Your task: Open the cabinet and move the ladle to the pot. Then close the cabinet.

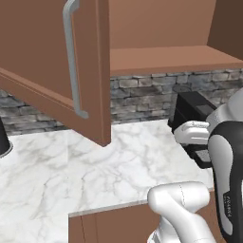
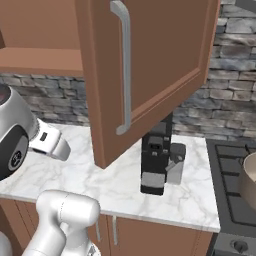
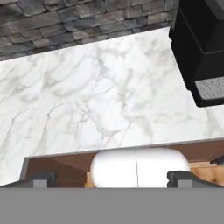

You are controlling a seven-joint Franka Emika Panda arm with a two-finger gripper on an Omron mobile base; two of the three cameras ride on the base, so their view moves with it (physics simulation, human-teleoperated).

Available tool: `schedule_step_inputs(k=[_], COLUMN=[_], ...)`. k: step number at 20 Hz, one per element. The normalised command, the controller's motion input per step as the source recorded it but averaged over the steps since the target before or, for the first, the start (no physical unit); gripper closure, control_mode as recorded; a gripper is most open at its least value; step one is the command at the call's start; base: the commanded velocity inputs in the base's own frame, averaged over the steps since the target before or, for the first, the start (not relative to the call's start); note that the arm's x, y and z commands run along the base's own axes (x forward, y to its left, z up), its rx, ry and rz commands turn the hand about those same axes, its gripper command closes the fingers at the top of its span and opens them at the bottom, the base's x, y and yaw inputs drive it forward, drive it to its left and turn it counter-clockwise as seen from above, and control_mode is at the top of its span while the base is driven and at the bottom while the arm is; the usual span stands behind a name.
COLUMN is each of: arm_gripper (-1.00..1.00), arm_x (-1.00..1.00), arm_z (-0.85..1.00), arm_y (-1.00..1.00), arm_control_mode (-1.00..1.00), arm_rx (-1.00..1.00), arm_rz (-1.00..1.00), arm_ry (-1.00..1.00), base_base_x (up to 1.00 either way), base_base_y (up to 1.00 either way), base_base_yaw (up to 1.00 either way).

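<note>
The reddish-brown cabinet [image 1: 166, 59] stands open, and the part of its shelf that shows is bare. Its left door [image 1: 38, 61] swings out over the counter with a silver bar handle [image 1: 72, 57]; the right door [image 2: 165, 60] hangs open above the coffee machine. The ladle is out of view. A slice of the tan pot [image 2: 250, 182] shows at the right edge, on the stove [image 2: 225, 165]. My gripper [image 3: 113, 178] is open, its fingertips [image 3: 41, 178] wide apart with nothing between them. It hangs below the cabinet and looks down at the marble counter's front edge.
A black coffee machine [image 2: 156, 160] stands on the white marble counter [image 1: 95, 166], right of my hand. A grey stone backsplash [image 1: 142, 97] runs behind. Base cabinets [image 2: 150, 235] sit below the counter. Both open doors jut out at arm height.
</note>
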Motion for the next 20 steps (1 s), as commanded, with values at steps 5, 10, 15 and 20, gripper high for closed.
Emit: schedule_step_inputs(k=[5,10,15,20], arm_gripper=[-1.0,-1.0,-1.0,-1.0], arm_x=[0.0,0.01,-0.31,-0.76], arm_z=[0.0,0.01,0.15,0.14], arm_y=[0.0,0.2,0.56,0.51], arm_control_mode=[1.0,-1.0,-1.0,-1.0], arm_rx=[0.0,-0.05,-0.11,-0.12], arm_rz=[0.0,0.0,0.0,0.0], arm_ry=[0.0,0.02,-0.02,-0.06], base_base_x=[0.42,0.05,0.0,0.0], base_base_y=[0.15,0.1,0.0,0.0], base_base_yaw=[0.0,0.0,0.0,0.0])
